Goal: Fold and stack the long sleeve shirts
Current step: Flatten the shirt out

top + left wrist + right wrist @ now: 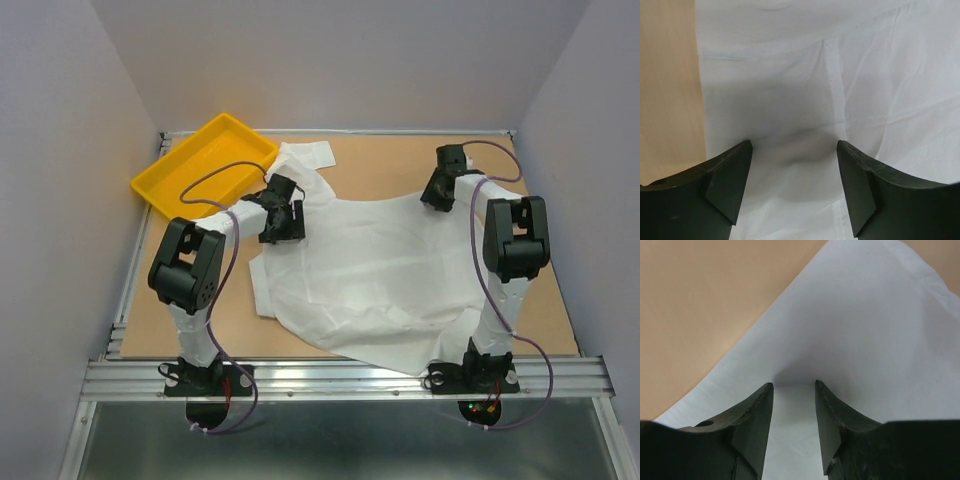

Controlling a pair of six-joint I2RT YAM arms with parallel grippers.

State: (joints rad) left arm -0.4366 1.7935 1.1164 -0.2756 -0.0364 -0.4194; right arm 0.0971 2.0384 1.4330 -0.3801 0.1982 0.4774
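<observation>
Left gripper (794,146) wide, tips pressing shirt (380,270) beside a cloth edge. Right gripper (794,384) narrow, astride far hem; bare table (390,160) beyond.

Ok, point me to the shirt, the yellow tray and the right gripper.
shirt (380,260), top view, middle of its body.
yellow tray (205,150), top view, bare floor.
right gripper (794,385), right wrist view, between its fingertips.

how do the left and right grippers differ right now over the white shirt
The left black gripper has its jaws wide apart; the right black gripper leaves a much narrower gap. The left is over fairly flat cloth by a side edge; the right is near a straight edge, cloth fairly flat between its jaws. Both are down at the white thin-fabric long sleeve shirt.
</observation>
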